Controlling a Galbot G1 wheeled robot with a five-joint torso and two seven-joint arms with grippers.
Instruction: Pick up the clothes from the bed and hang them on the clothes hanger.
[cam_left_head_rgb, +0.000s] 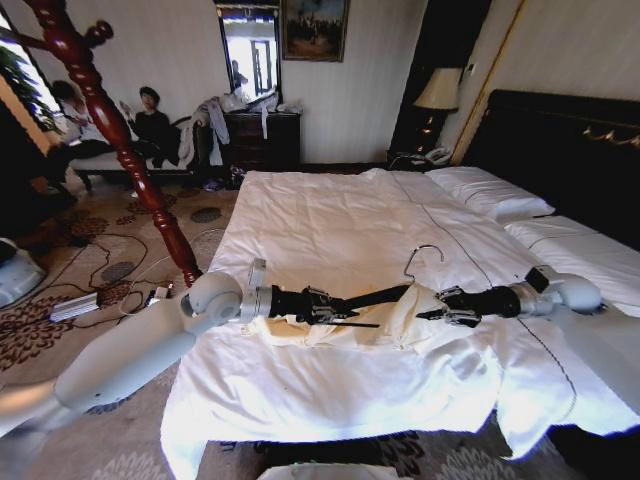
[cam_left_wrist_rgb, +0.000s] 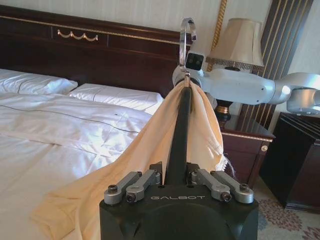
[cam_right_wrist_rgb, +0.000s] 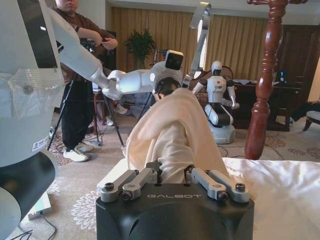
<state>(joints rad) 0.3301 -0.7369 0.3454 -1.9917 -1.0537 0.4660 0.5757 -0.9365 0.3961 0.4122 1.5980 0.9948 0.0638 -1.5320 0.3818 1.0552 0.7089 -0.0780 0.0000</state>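
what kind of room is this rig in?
Probably a hotel-style bedroom: a wide bed with white pillows against a tall dark headboard, a bedside lamp, and patterned carpet.

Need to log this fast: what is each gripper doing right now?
Left gripper: shut on the hanger, above the bed.
Right gripper: shut on the shirt draped over the hanger.
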